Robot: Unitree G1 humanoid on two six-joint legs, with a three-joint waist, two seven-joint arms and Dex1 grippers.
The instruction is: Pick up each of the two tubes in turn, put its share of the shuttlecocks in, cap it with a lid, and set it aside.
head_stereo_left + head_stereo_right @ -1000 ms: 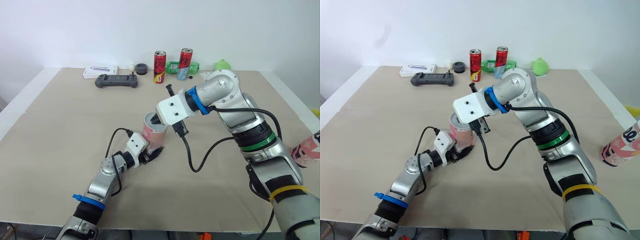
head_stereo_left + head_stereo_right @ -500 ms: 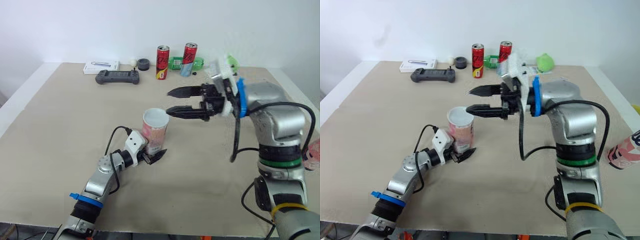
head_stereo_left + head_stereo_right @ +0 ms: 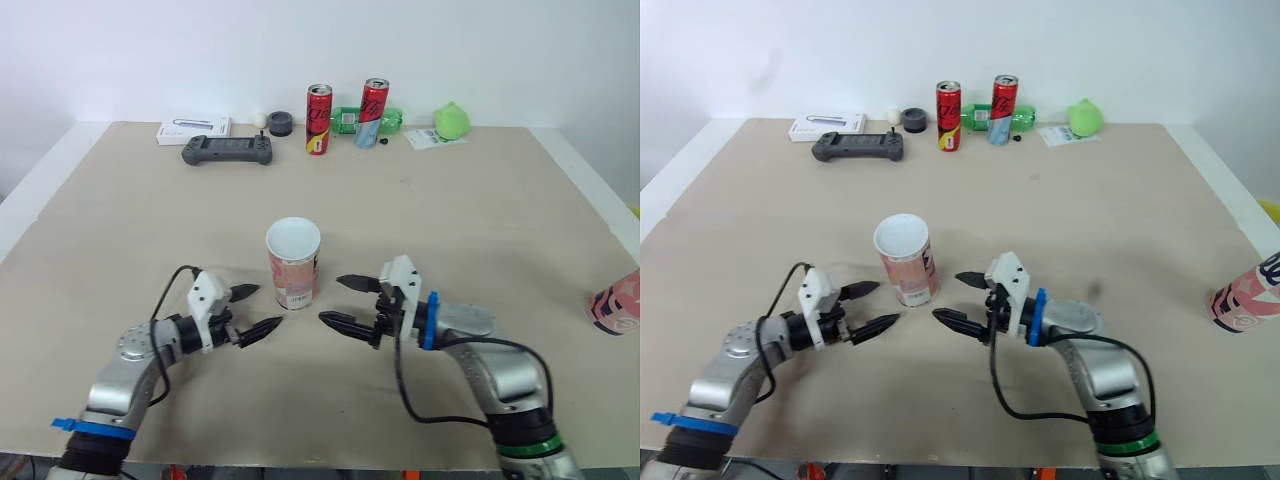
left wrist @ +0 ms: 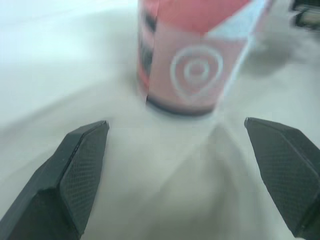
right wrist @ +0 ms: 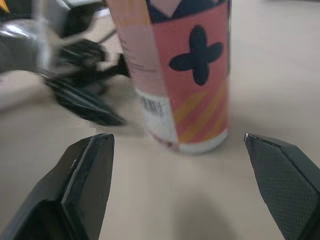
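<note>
A pink and red tube (image 3: 293, 265) with a white top stands upright at the middle of the table; I also see it close up in the left wrist view (image 4: 195, 55) and the right wrist view (image 5: 185, 75). My left gripper (image 3: 268, 306) rests low just left of the tube, open, holding nothing. My right gripper (image 3: 330, 299) sits just right of the tube, open and empty too. Neither gripper touches the tube. A second pink tube (image 3: 613, 306) sits at the table's right edge, partly cut off.
Along the back edge of the table (image 3: 120, 220) are a dark game controller (image 3: 226, 151), a white box (image 3: 193, 130), two red cans (image 3: 318, 119), a green bottle (image 3: 350, 121), a dark round piece (image 3: 279, 123) and a green object (image 3: 452, 120).
My right gripper left the tube's top, opened, and dropped to the table on the tube's right. My left gripper let go of the tube's base and drew back left. The camera shifted.
</note>
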